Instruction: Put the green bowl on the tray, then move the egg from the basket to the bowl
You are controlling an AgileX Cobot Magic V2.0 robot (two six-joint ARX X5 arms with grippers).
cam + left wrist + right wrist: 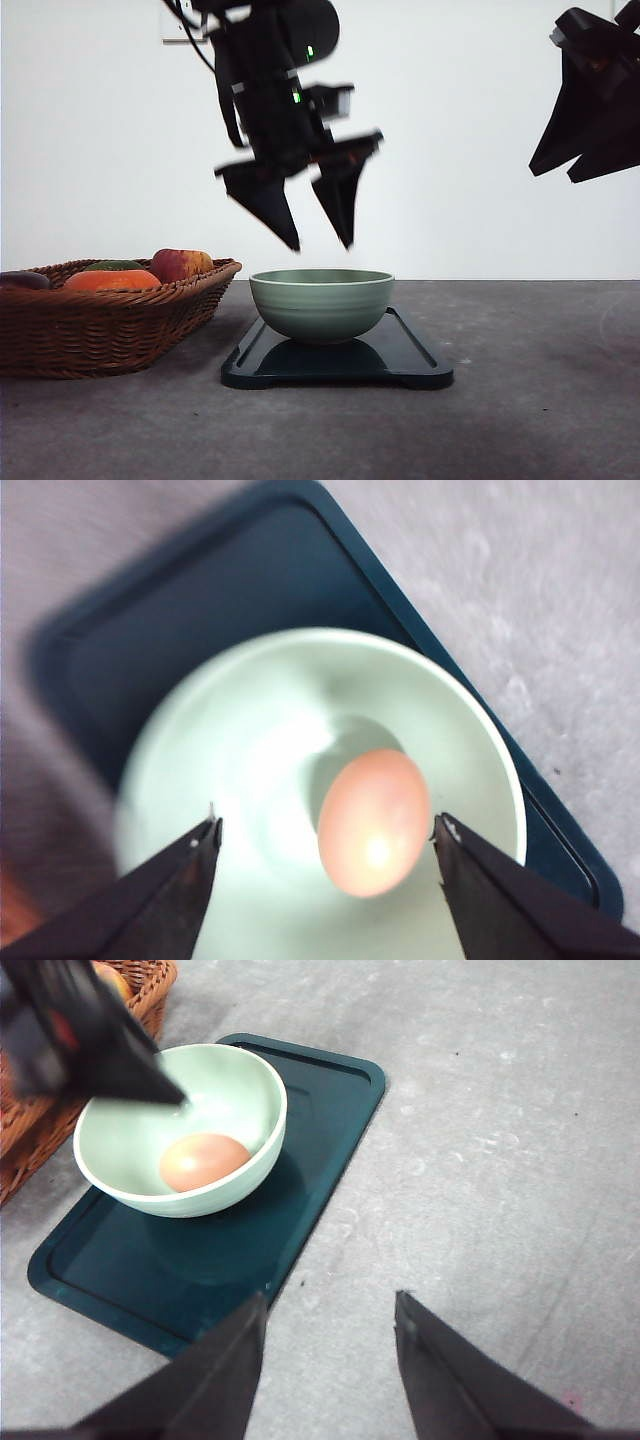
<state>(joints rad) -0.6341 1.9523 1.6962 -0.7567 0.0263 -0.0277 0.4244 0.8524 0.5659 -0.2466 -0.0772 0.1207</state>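
Note:
The green bowl stands on the dark tray in the middle of the table. Inside the bowl lies the reddish-brown egg, also seen in the right wrist view as the egg in the bowl on the tray. My left gripper hangs open above the bowl, its fingertips apart on either side of the egg and clear of it. My right gripper is raised at the far right, open and holding nothing. The wicker basket sits at the left.
The basket holds an orange fruit, a red-yellow apple and a green item. Its rim lies close to the tray's left end. Bare grey tabletop spreads to the right and in front of the tray.

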